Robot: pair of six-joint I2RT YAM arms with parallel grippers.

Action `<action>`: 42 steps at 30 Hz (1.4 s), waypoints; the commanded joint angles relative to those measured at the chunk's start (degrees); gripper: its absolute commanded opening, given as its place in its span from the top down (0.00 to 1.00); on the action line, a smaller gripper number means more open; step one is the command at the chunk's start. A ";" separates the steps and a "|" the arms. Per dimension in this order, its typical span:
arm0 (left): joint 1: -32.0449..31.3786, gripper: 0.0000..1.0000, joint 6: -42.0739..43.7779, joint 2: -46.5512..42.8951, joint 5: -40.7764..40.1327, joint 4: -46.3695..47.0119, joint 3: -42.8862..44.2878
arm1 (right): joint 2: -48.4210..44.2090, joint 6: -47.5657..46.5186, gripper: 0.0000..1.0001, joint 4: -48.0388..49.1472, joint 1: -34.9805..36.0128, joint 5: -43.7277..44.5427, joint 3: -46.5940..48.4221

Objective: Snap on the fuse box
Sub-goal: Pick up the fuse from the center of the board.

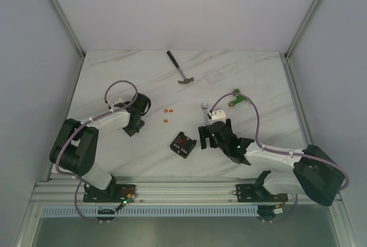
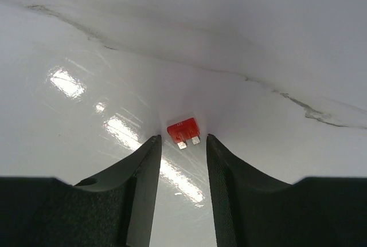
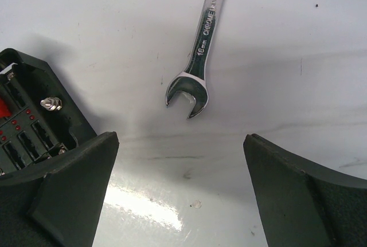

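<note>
I see the fuse box (image 1: 182,144) near mid-table (image 1: 246,69), at 9 o'clock of my right gripper (image 3: 180,137), which is spread wide and empty with one finger just beside the box's corner; the wrench (image 3: 198,58) lies at 12 o'clock from it. My left gripper (image 2: 182,139) is half-open and clamps nothing, with a loose red fuse (image 2: 183,129) just past its tips at 12 o'clock. The box looks light, rigid and slick, likely to skate on the marble, so I'd pinch across two opposite outer walls, clear of the fuse rows and the stud (image 3: 50,105).
</note>
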 commanded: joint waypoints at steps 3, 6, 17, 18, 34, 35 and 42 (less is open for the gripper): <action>1.18 0.55 0.56 2.32 3.40 -1.54 -3.08 | -0.17 -0.16 0.01 1.10 0.21 1.88 -0.58; 1.16 0.56 0.68 2.74 2.65 -1.54 -3.15 | -0.20 -0.15 0.01 1.12 0.16 1.79 -0.56; 1.19 0.58 2.20 3.99 2.54 -1.37 -2.43 | 0.09 -0.15 0.01 1.21 0.20 1.62 -0.58; 1.24 0.57 2.23 3.99 2.41 -1.44 -2.38 | 0.07 -0.19 0.01 1.21 0.21 1.62 -0.58; 1.58 0.62 4.04 6.98 2.27 -1.10 -1.59 | 0.03 -0.15 0.01 1.20 0.21 1.35 -0.58; 1.13 0.63 4.53 7.14 2.63 -1.12 -1.26 | -0.02 -0.15 0.01 1.21 0.21 1.35 -0.58; -3.35 0.66 6.50 7.13 5.13 -1.18 0.92 | -0.02 -0.06 0.01 1.28 0.21 1.53 -0.58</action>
